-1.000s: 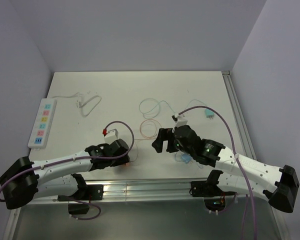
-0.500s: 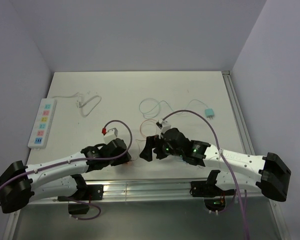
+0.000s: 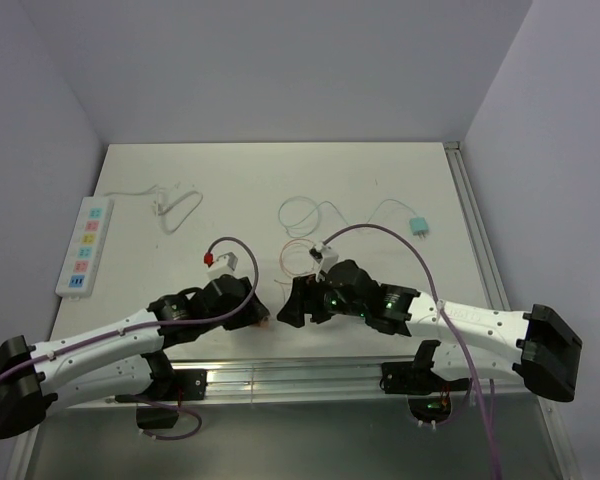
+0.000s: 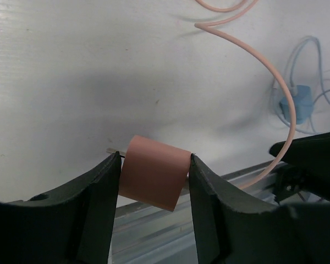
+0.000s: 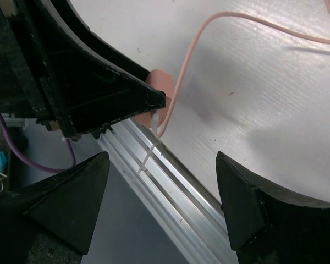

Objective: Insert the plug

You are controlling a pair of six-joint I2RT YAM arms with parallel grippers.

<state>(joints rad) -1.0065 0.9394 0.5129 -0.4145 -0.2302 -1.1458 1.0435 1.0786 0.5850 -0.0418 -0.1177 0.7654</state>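
Note:
A salmon-pink plug (image 4: pixel 154 179) sits clamped between the black fingers of my left gripper (image 4: pixel 155 165), its metal pins pointing left. Its pink cable (image 4: pixel 264 60) curls away over the white table. In the top view the left gripper (image 3: pixel 252 318) hovers at the table's near edge. My right gripper (image 3: pixel 292 305) is right beside it, open with nothing between its fingers. The right wrist view shows that gripper (image 5: pixel 162 187) wide open over the rail, with the plug (image 5: pixel 160 82) peeking out past the left gripper's finger. The white power strip (image 3: pixel 85 246) lies far left.
An aluminium rail (image 3: pixel 310 375) runs along the near table edge below both grippers. A teal plug (image 3: pixel 417 225) with a thin cable lies at the back right. A small blue plug (image 4: pixel 298 104) rests near the right arm. A white cord (image 3: pixel 170 205) trails from the strip.
My right arm has swung left until its gripper is next to the left gripper, and its jaws have narrowed slightly. The left gripper kept hold of the pink plug and shifted slightly right.

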